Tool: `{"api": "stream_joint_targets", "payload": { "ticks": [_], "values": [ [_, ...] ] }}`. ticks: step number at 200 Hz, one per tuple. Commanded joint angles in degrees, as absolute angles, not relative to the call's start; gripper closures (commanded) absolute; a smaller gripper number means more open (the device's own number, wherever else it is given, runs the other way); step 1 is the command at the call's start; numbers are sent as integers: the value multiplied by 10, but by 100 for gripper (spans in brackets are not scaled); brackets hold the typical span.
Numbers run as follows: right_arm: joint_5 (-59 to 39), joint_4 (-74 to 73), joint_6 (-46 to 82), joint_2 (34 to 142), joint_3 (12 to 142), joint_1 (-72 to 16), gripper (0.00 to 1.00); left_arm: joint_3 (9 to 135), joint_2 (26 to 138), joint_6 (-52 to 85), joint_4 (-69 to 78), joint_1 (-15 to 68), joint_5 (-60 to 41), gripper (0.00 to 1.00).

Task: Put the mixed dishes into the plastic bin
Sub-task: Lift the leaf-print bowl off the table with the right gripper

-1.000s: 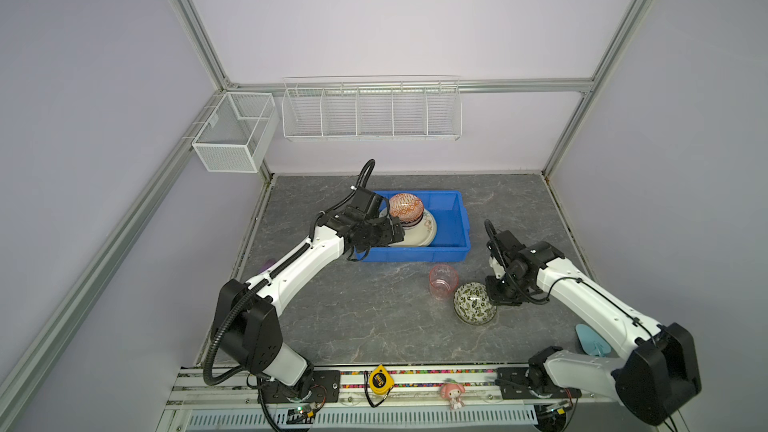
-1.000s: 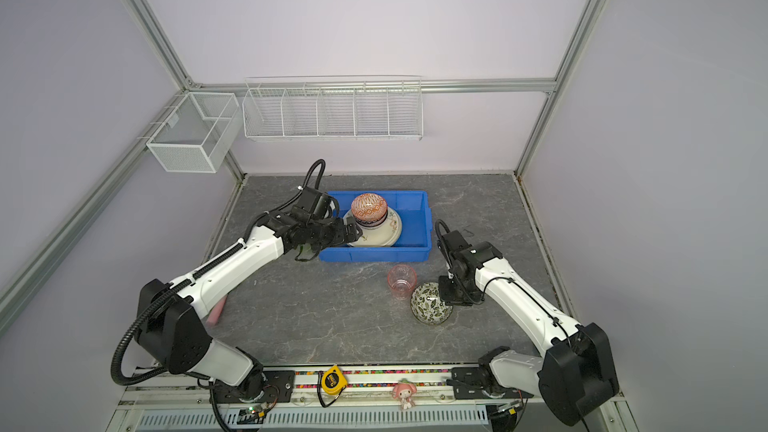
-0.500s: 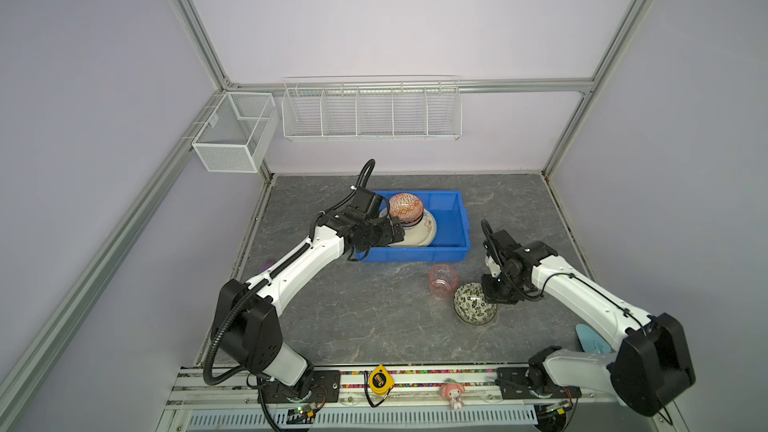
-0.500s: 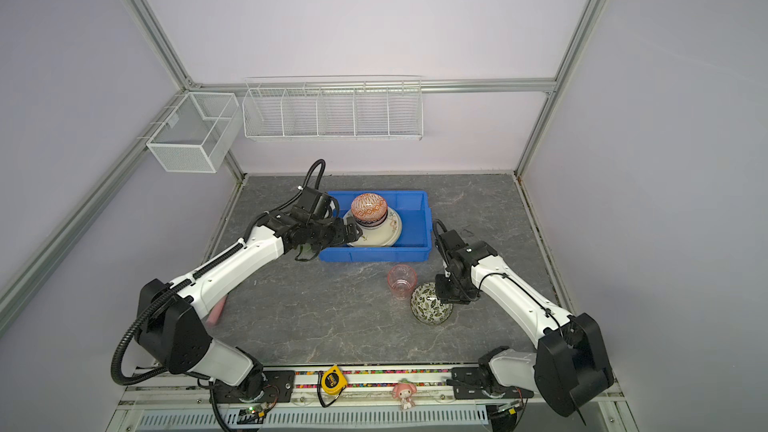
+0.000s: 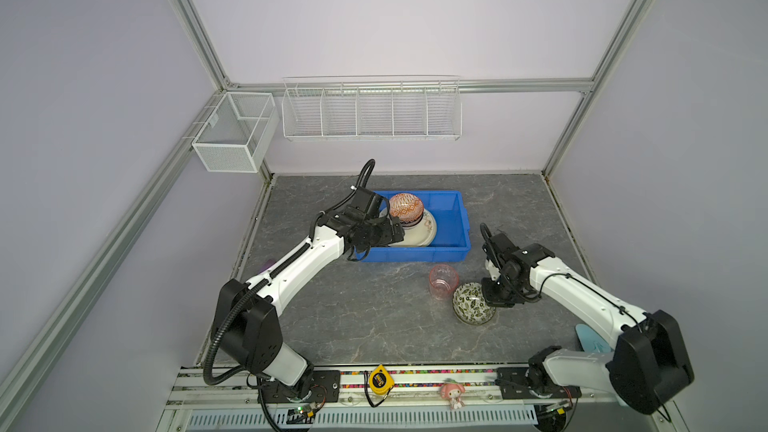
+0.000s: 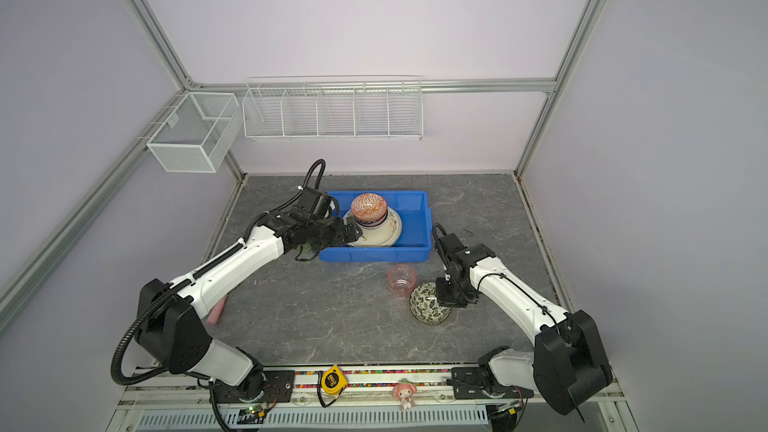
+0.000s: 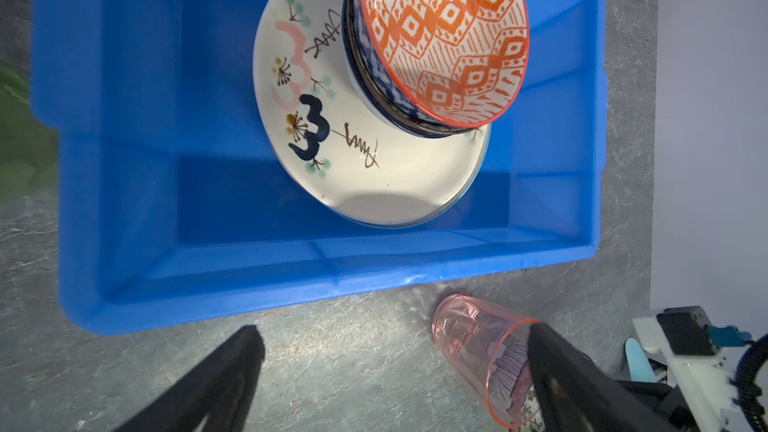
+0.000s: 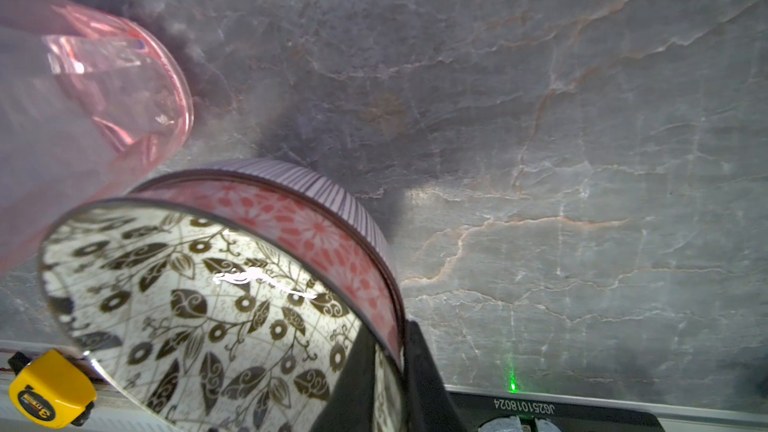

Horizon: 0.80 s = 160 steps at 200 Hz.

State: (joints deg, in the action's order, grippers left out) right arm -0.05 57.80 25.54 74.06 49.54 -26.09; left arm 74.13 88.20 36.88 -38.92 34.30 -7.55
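1. We're picking up the leaf bowl (image 5: 473, 306), nested in the pink-patterned bowl, just beside the cup (image 5: 443, 280).
2. Right tool (image 8: 388, 338) is clamped on the bowl rim, one finger inside and one outside. The arm is low, wrist pitched down.
3. Left tool (image 7: 392, 330) is spread wide and empty at the bin (image 5: 415, 251) edge.
4. Next, we reckon: lift clear of the cup, carry to the bin.

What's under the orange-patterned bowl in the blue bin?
A blue-patterned bowl nests directly under the orange-patterned bowl; both sit on the cream plate marked 3, with another plate's rim showing beneath. The blue bin's floor under the stack is covered.
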Motion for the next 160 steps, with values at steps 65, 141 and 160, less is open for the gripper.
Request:
{"api": "stream_joint_targets", "payload": {
  "ticks": [65, 141, 160],
  "values": [
    [21, 624, 254, 709, 527, -258, 93, 759, 886, 374, -394, 346, -80, 1],
    [29, 670, 240, 688, 570, -246, 93, 802, 896, 359, -426, 371, -106, 1],
    [30, 682, 236, 686, 584, -244, 93, 814, 896, 361, -430, 386, -106, 1]
  ]
}}
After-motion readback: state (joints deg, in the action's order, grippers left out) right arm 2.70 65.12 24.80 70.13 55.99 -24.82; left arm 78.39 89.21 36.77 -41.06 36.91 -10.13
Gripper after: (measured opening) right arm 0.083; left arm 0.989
